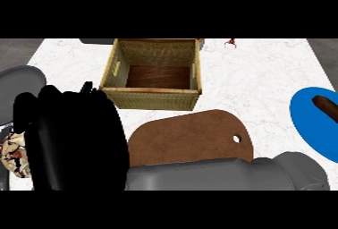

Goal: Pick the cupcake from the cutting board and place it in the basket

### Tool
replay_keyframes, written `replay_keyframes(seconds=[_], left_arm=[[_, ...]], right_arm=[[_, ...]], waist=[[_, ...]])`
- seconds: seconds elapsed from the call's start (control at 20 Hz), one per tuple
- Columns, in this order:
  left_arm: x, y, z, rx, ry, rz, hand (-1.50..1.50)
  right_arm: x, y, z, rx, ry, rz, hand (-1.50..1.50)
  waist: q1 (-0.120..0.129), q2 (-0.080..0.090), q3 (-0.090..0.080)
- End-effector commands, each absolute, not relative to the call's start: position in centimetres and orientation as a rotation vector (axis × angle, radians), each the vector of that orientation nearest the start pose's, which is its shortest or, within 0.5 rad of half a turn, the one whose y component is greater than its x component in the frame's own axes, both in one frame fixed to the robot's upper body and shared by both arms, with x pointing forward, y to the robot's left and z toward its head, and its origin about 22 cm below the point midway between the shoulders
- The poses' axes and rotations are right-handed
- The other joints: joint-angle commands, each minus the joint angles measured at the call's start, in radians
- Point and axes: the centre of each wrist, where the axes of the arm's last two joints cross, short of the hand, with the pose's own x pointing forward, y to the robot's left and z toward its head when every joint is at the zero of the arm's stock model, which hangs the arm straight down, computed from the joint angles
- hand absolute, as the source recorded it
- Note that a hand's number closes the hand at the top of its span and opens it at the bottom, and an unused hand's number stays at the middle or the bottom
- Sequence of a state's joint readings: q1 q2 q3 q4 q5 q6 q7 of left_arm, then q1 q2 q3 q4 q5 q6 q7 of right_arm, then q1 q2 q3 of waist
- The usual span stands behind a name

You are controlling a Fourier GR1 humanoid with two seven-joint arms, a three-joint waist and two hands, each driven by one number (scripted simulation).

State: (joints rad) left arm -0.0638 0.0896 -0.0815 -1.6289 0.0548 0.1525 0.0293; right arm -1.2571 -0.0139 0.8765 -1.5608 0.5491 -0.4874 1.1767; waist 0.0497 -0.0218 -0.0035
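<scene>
The speckled cream-and-brown cupcake [14, 154] is showing only as a sliver at the near left edge. It is sitting off the board and outside the basket, pressed against the left side of the black right hand [73, 138]. That hand is filling the near left as one dark mass. I cannot tell how far open it is or whether it is holding the cupcake. Its grey forearm [218, 175] is lying across the near edge and coming in from the right.

Just right of the hand, the brown wooden cutting board with a hanging hole [188, 141] is lying bare, so the pick looks to be done or under way. Beyond it, the square woven wicker basket [150, 99] is standing with nothing in it, so the placing is still left to do.

Much is being hidden. The hand is covering most of the cupcake and the counter [264, 76] beneath it. A rounded grey shape [20, 87] at the far left is cut off and hard to identify. The blue plate [310, 129] at the right edge is cropped, and it is carrying a dark brown piece [327, 107].
</scene>
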Motion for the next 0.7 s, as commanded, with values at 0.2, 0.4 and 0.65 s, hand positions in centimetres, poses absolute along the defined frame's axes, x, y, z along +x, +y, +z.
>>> replay_keyframes(seconds=[0.2, 0.4, 0.65], left_arm=[[24.9, 22.6, 2.9, 0.095, -1.666, 0.043, 0.0], [24.8, 24.3, 2.9, 0.072, -1.65, 0.052, 0.0], [24.7, 23.5, 2.7, 0.105, -1.666, 0.06, 0.0]], right_arm=[[21.6, 8.3, 25.5, -0.678, -1.707, 0.672, 1.5], [22.2, 8.2, 25.3, -0.708, -1.711, 0.666, 1.5], [24.3, 7.1, 25.6, -0.687, -1.699, 0.599, 1.5]], waist=[[-0.037, 0.004, 0.001], [-0.045, 0.011, 0.002], [-0.054, 0.015, 0.003]])
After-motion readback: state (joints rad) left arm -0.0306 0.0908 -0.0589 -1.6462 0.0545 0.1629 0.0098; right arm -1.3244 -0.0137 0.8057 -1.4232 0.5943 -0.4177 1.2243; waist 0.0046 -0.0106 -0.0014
